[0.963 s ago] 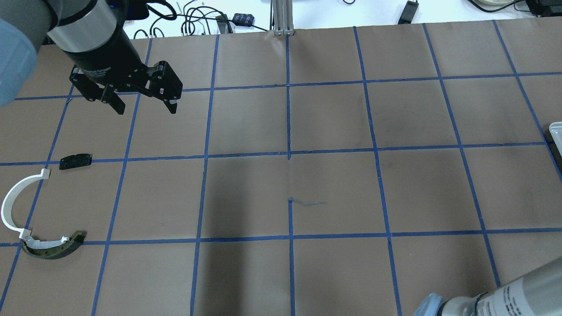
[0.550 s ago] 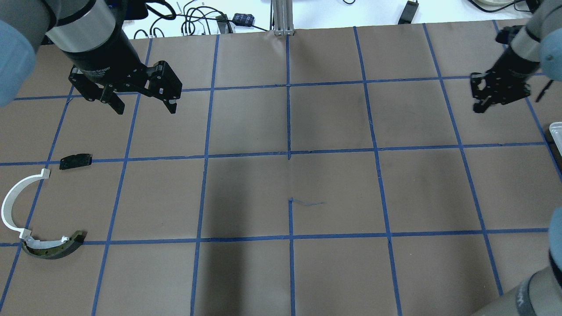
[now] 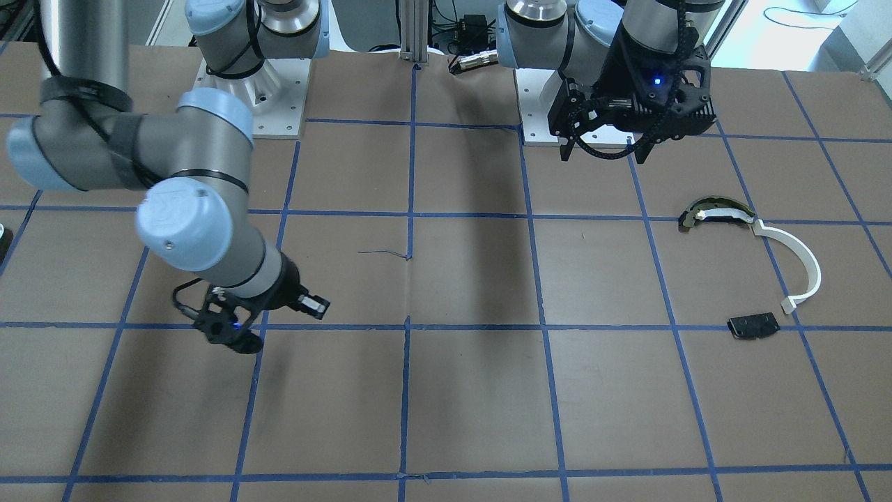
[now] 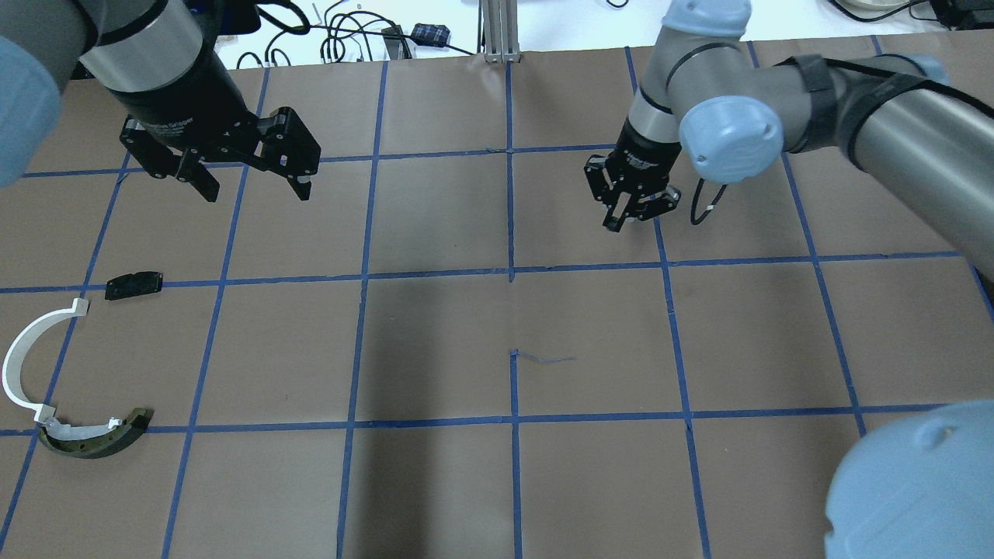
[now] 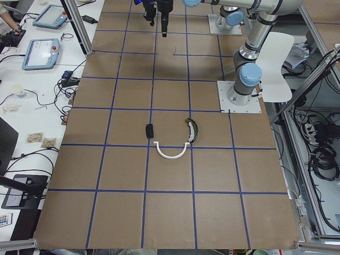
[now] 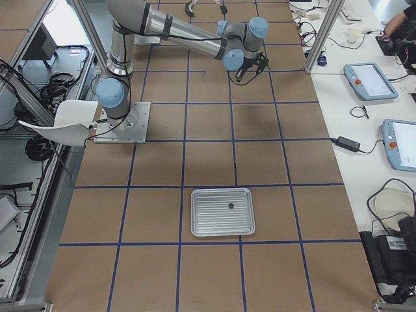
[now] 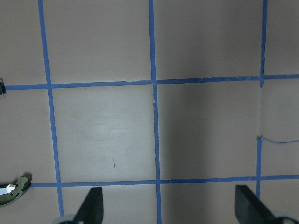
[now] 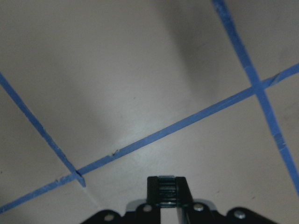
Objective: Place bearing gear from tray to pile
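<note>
My right gripper [image 4: 630,220] hangs low over the brown table right of centre, shut on a small dark toothed bearing gear [image 8: 167,190]. It also shows in the front view [image 3: 237,340]. The pile lies at the table's left end: a thin white arc strip [image 4: 17,365], a dark curved piece with beige top [image 4: 97,439] and a small flat black plate [image 4: 133,284]. My left gripper [image 4: 252,185] is open and empty, above the table and farther back than the pile. The metal tray [image 6: 198,224] shows whole only in the exterior right view.
A small dark part [image 6: 231,206] lies in the tray. Blue tape lines grid the brown table cover [image 4: 435,341]. An aluminium post [image 4: 501,31] and cables stand at the far edge. The right arm's elbow [image 4: 908,489] fills the near right corner.
My right arm has swung in from the right edge and carried its shut gripper left, toward the table's middle. The left arm and the pile have not moved.
</note>
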You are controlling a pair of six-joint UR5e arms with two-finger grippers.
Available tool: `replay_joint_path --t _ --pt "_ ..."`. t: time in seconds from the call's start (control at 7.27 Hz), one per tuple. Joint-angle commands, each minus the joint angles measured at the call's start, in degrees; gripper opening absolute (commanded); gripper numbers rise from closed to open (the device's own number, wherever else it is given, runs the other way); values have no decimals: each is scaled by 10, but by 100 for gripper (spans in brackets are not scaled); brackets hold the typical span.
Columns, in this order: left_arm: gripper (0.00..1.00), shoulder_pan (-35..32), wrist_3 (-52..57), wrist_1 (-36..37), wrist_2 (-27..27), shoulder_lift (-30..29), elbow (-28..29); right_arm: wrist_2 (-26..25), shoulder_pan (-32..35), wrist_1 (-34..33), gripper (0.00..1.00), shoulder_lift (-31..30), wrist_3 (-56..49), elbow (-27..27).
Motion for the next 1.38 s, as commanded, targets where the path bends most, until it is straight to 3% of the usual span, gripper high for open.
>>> replay_joint_path --t 0.0,0.41,0.55,0.69,0.83,0.96,1.24 --pt "100 0 1 0 0 0 0 35 61 -26 0 11 34 35" --pt "100 0 1 0 0 0 0 53 122 -69 2 36 67 38" --pt "100 0 1 0 0 0 0 53 126 -78 16 56 68 38" --pt "100 0 1 0 1 0 0 53 133 -94 59 57 69 37" --pt "100 0 1 0 1 0 0 47 133 -108 88 58 70 37" --pt "100 0 1 -1 1 0 0 46 133 -108 100 55 70 30" --pt "100 0 1 -7 2 2 0 29 84 -107 100 37 57 23"
